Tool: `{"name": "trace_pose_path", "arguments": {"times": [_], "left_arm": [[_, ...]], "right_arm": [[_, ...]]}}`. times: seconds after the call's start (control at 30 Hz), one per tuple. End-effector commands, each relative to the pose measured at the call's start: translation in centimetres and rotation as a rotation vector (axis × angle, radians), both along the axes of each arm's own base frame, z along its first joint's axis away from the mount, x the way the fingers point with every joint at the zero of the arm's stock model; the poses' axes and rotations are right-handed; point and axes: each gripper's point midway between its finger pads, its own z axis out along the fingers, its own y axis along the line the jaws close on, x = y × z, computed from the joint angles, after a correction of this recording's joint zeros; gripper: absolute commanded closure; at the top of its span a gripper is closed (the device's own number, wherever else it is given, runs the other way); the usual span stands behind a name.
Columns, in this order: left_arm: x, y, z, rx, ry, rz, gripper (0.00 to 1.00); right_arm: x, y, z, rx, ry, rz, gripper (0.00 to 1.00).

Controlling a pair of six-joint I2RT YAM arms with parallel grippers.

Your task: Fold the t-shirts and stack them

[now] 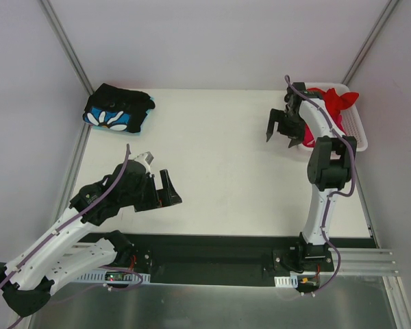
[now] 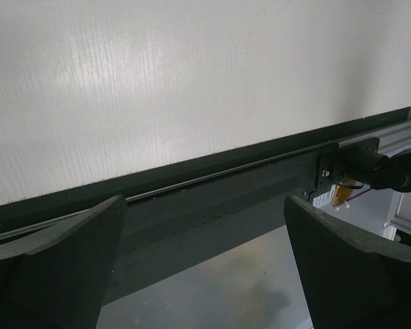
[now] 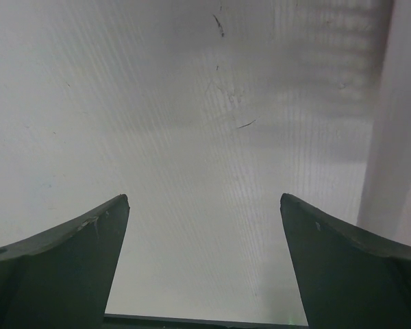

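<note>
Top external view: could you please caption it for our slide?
Black flower-print t-shirt folded far left, red t-shirt in the basket far right, left tool and right tool open.

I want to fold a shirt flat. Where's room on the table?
The white table's middle is bare, between the folded black flower-print t-shirt far left and the white plastic lattice basket far right. It's crowded there: a bright red t-shirt spills over it and the open right gripper hovers beside it.
</note>
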Motion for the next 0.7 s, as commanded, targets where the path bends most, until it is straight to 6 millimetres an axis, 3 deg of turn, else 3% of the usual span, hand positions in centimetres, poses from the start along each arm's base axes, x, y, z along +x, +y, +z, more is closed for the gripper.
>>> {"name": "trace_pose_path", "arguments": {"times": [0.0, 0.1, 0.13, 0.2, 0.23, 0.3, 0.33, 0.43, 0.57, 0.63, 0.67], "left_arm": [[-0.7, 0.3, 1.2, -0.011, -0.004, -0.011, 0.01], [-0.9, 0.6, 1.4, -0.009, -0.006, -0.005, 0.01], [-1.0, 0.6, 1.4, -0.007, -0.003, -0.005, 0.01], [-1.1, 0.8, 1.3, -0.007, -0.003, 0.002, 0.01], [-1.1, 1.0, 1.3, -0.004, -0.003, 0.005, 0.01], [-1.2, 1.0, 1.2, 0.000, -0.001, 0.009, 0.01], [-1.2, 1.1, 1.1, 0.002, 0.000, 0.010, 0.01], [-0.9, 1.0, 0.9, 0.014, 0.009, 0.017, 0.01], [-0.5, 0.6, 0.9, 0.020, 0.014, 0.011, 0.01], [-0.4, 0.4, 0.9, 0.014, 0.015, 0.007, 0.01], [-0.3, 0.2, 0.9, 0.011, 0.014, 0.007, 0.01]], "right_arm": [[1.6, -2.0, 2.8, -0.008, -0.064, -0.050, 0.04], [3.2, -2.9, 3.2, 0.001, -0.090, -0.072, 0.04], [3.6, -3.5, 2.3, 0.002, -0.072, -0.085, 0.04], [4.3, -3.0, 2.2, 0.024, -0.076, -0.077, 0.04], [4.8, -4.3, 2.2, 0.026, -0.080, -0.104, 0.04], [4.8, -4.1, 2.4, 0.051, -0.078, -0.103, 0.04], [4.4, -3.9, 2.1, 0.059, -0.064, -0.100, 0.04], [3.3, -2.8, 4.2, 0.082, -0.107, -0.080, 0.04], [-0.9, -1.1, 8.8, 0.108, -0.176, -0.074, 0.04], [-2.4, -0.9, 10.1, 0.100, -0.205, -0.079, 0.04], [-3.8, -1.2, 9.6, 0.081, -0.190, -0.094, 0.04]]}}
